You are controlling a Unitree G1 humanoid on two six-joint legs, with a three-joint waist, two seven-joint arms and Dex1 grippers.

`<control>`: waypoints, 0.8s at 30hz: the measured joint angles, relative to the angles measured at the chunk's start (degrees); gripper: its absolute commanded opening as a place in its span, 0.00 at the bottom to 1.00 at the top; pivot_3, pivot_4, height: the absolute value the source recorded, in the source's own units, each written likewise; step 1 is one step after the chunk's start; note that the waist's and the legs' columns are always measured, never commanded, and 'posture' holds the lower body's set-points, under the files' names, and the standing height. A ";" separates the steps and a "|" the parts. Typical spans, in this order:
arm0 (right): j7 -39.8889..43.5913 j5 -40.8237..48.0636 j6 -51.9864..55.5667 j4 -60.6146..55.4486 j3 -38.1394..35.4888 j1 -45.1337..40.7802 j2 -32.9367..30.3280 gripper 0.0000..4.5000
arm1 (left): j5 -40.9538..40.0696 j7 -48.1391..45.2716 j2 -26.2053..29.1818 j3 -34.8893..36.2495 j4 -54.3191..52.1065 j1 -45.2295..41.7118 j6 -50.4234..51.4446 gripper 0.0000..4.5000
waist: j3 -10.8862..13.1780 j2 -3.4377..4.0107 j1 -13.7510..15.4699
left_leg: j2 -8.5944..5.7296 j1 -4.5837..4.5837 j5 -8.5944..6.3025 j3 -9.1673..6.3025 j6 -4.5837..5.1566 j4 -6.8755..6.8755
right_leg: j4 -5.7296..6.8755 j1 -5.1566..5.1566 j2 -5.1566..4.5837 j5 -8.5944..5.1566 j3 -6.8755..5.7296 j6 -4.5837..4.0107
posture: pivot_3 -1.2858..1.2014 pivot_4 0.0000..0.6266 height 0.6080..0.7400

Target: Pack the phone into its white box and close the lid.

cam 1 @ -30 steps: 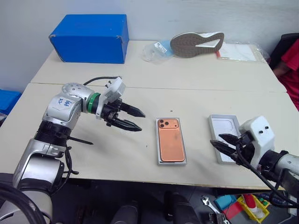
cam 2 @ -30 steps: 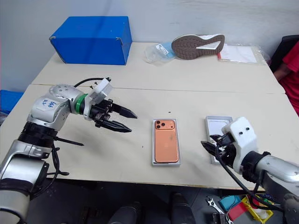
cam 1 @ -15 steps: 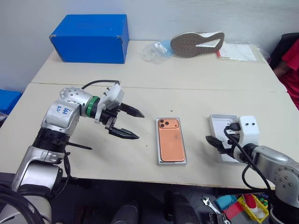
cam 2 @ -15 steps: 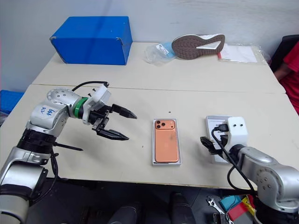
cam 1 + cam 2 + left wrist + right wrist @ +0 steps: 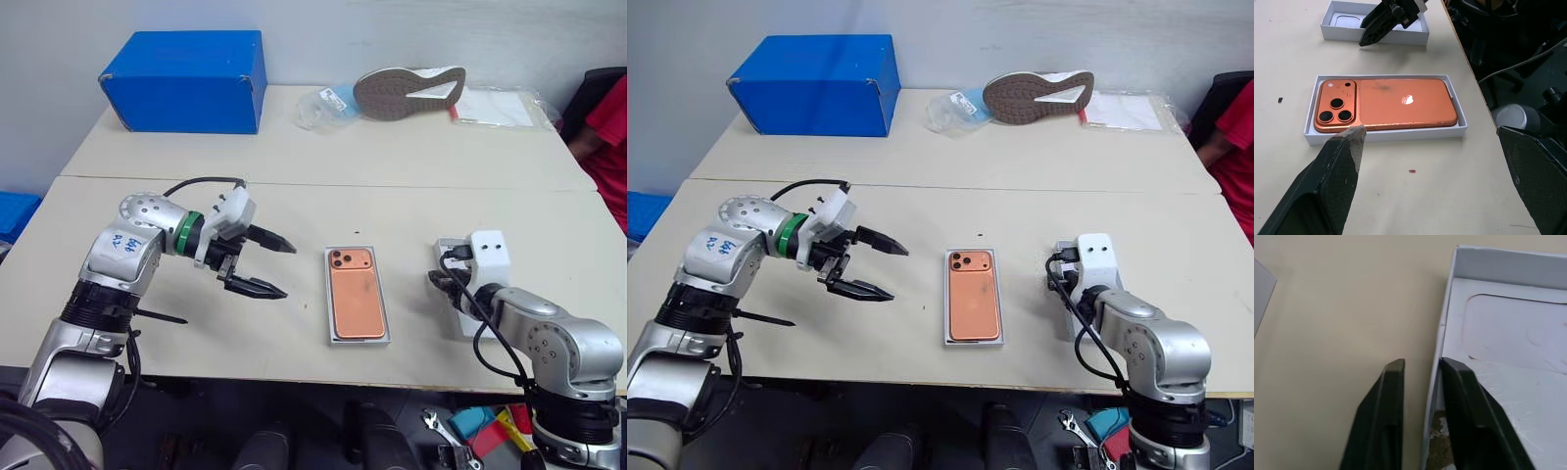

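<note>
The lid [image 5: 1508, 333] is lying open side up right of the phone [image 5: 357, 294], which is resting in the white box [image 5: 1386, 134]. Light, thin-walled card, likely flexing; the right gripper [image 5: 1422, 369] is closing on its side wall. The left gripper [image 5: 266, 264] is gaping, empty.

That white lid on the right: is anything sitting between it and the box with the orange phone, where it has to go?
Nothing visible does. The lid lies open side up at the right gripper, whose fingers straddle its near wall. Between it and the white box, where the phone already lies, there is only bare table.
</note>
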 measured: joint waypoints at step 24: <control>-15.30 47.47 18.53 9.18 -15.95 -21.32 27.93 0.01 | 4.87 -0.14 3.57 0.31 2.20 5.30 -1.97 1.00 | 0.07 0.17 -1.65 | 0.00 0.01 0.00 -0.03 -0.01 -0.05 | 0.12 -0.07 -0.07 0.00 -0.09 -0.01 | 0.52 0.24 1.00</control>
